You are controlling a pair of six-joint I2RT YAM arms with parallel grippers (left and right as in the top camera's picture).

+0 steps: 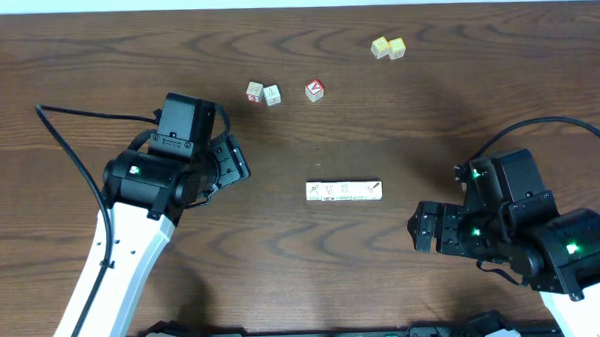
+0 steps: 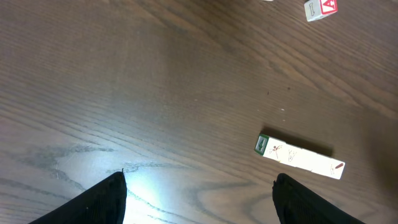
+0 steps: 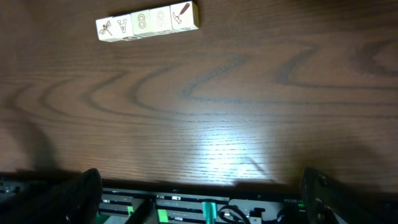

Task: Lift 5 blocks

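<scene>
Plainly both tools stood spread, nothing between their fingers: the left gripper (image 2: pixel 199 182) hung to the left of the row of five whitish printed cubes (image 1: pixel 344 192), the right gripper (image 3: pixel 200 177) to its right. That row lay on the dark wooden table (image 1: pixel 283 259) — cubes touching side to side — apart from both.

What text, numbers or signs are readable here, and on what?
"A": second block from the picture's left in the row of blocks, right wrist view.
"8": middle block of that row.
Fourth block: faint mark, perhaps "9", unsure.
End blocks: drawings only, an insect and a red-tipped stick.
Red-faced cube: "A"-like mark, partly cut off by the frame.
Other cubes, overhead: too small to read.
</scene>
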